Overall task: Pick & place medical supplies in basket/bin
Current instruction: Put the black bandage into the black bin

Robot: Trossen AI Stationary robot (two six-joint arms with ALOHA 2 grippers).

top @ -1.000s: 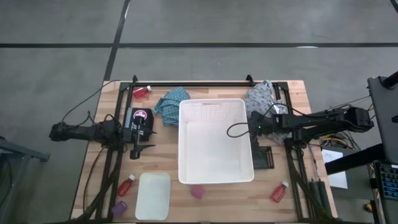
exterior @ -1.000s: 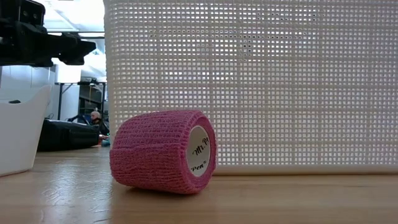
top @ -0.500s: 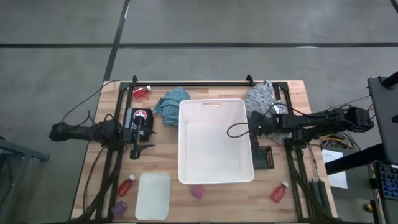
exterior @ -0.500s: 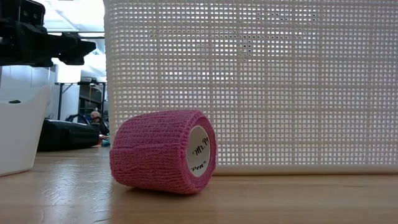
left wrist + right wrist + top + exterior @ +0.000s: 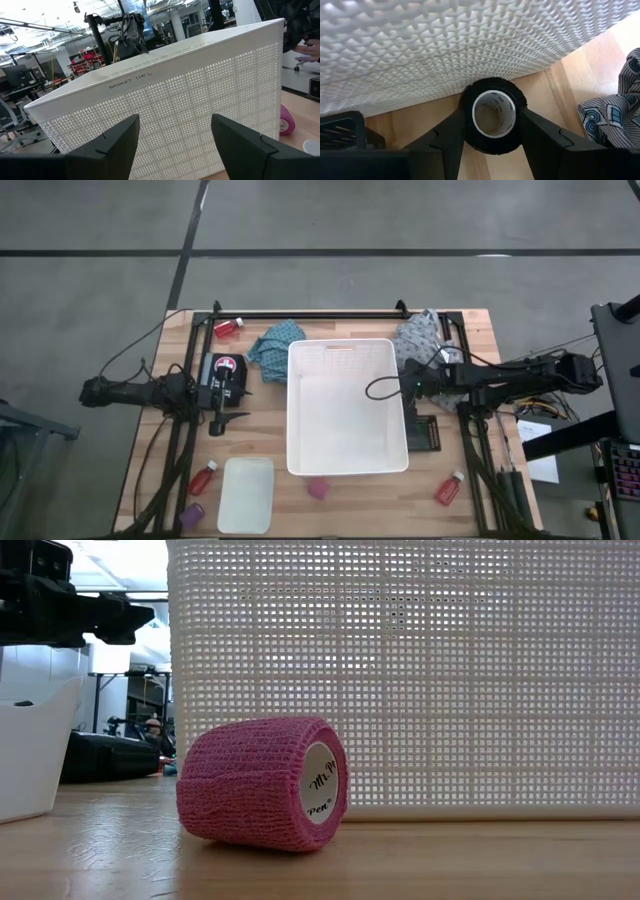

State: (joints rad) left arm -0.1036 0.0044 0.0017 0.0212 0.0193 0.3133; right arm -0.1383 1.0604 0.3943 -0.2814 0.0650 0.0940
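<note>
The deep white basket [image 5: 347, 405] stands mid-table. My right gripper [image 5: 408, 385] is just outside the basket's right wall, shut on a black roll [image 5: 493, 86] with a white core. My left gripper [image 5: 239, 404] hovers open left of the basket, facing its wall [image 5: 190, 95]. On the table lie a teal cloth [image 5: 275, 345], a grey cloth [image 5: 422, 335], red bottles [image 5: 228, 328] [image 5: 205, 477] [image 5: 449, 488], a pink-purple roll [image 5: 318, 488] [image 5: 262, 783] and a purple roll [image 5: 192, 510]. The small white tray [image 5: 247, 494] lies near the front edge. My right gripper pinches the black roll between its two fingers [image 5: 451, 131], one on each side of the roll's round outer face [image 5: 470, 107]. The roll's open core faces back toward the wrist. The roll sits close against the basket's outer wall [image 5: 420, 55]. I cannot tell whether it rests on the table.
A flat black tray [image 5: 420, 433] lies right of the basket, under the right arm. A dark cable loop [image 5: 377, 389] hangs over the basket's right rim. Black frame rails [image 5: 310, 313] run along the table's far edge and sides. Bare wood shows between the small tray and the near-right bottle.
</note>
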